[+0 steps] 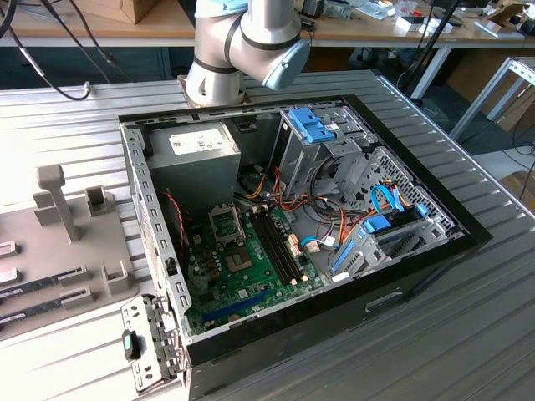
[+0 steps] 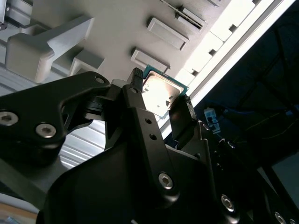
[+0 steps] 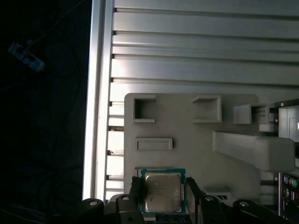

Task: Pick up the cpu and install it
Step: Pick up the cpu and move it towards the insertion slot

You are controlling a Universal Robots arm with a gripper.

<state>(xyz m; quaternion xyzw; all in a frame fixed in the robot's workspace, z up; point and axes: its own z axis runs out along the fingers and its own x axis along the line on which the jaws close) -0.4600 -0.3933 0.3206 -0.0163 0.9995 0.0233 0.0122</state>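
In both wrist views my gripper [image 2: 160, 91] [image 3: 163, 189] is shut on the cpu [image 2: 162, 97] [image 3: 162, 192], a small square chip with a silvery top and a green rim. One black finger [image 2: 135, 81] presses on each of two opposite edges. The chip hangs above the grey parts holder [image 3: 187, 126], near the slotted table's edge. In the exterior view the open computer case [image 1: 401, 276] holds the green motherboard [image 1: 251, 267], whose square socket [image 1: 226, 224] sits below the power supply.
The grey parts holder [image 1: 50, 242] lies at the exterior view's left, with upright posts and two dark memory sticks [image 1: 42, 284] in slots. The arm's base [image 1: 242, 46] stands behind the case. Cables and blue drive brackets [image 1: 376, 230] fill the case's right half.
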